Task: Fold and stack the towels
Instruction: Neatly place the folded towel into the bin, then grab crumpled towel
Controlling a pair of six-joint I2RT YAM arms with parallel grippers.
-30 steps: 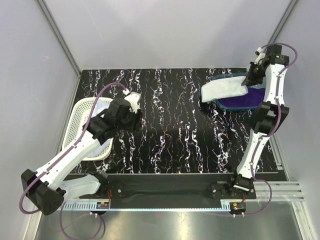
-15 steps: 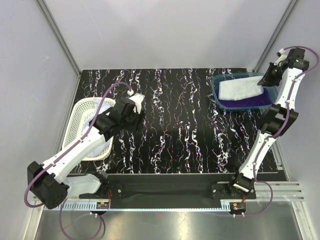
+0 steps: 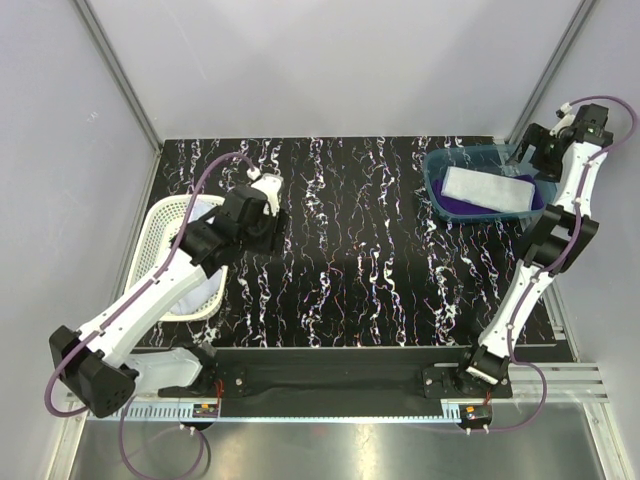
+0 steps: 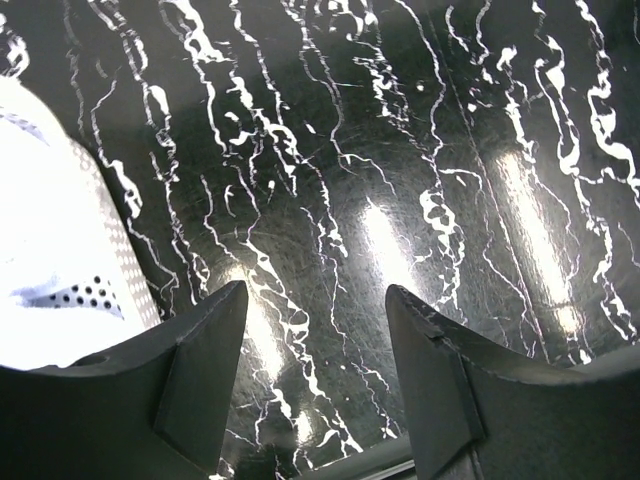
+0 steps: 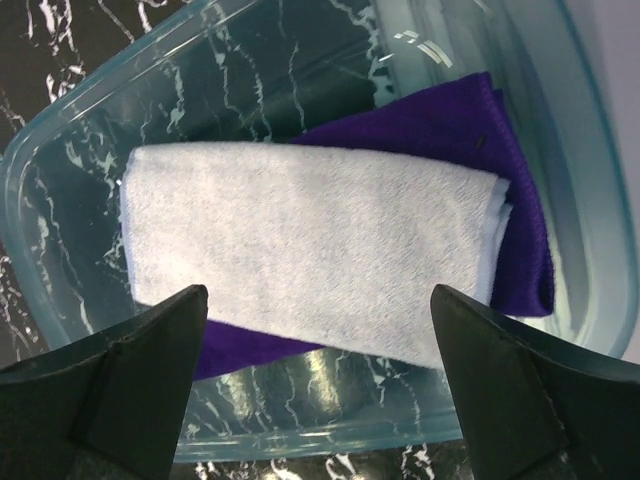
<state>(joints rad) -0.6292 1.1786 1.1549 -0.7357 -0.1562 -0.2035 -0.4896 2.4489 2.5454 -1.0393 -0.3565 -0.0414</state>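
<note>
My right jaws are wide open and empty, directly above the pale towel (image 5: 310,240), its long axis running finger to finger. My left jaws are open and empty too, nearest the basket (image 4: 108,215).

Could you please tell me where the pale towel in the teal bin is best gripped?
Probably from straight above, pinching the folded short end of the pale towel: it lies flat on the purple towel, and the walls of the teal bin block a sideways approach.
</note>
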